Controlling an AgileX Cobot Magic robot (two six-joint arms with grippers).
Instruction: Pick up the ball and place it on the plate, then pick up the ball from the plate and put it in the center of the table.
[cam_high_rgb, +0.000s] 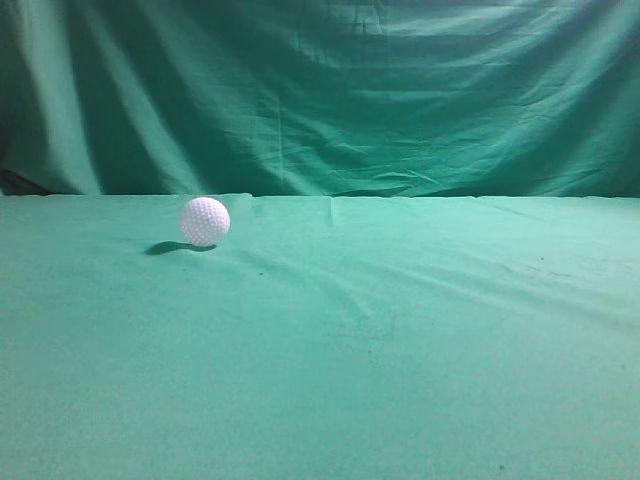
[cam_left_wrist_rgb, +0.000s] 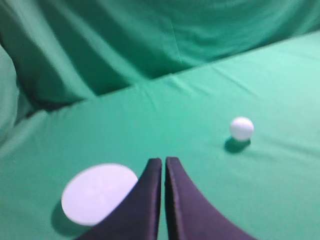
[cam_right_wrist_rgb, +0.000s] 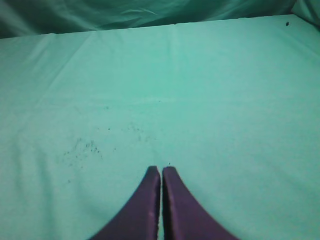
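Observation:
The ball (cam_high_rgb: 205, 221) is a small white dimpled sphere resting on the teal-green table (cam_high_rgb: 400, 340), left of centre and toward the back. It also shows in the left wrist view (cam_left_wrist_rgb: 241, 128), ahead and to the right of my left gripper (cam_left_wrist_rgb: 163, 161). A flat white round plate (cam_left_wrist_rgb: 97, 192) lies on the cloth just left of the left gripper. The left gripper is shut and empty. My right gripper (cam_right_wrist_rgb: 161, 170) is shut and empty over bare cloth. Neither gripper shows in the exterior view.
A draped green cloth backdrop (cam_high_rgb: 330, 90) hangs behind the table's far edge. Small dark specks (cam_right_wrist_rgb: 82, 149) mark the cloth ahead and left of the right gripper.

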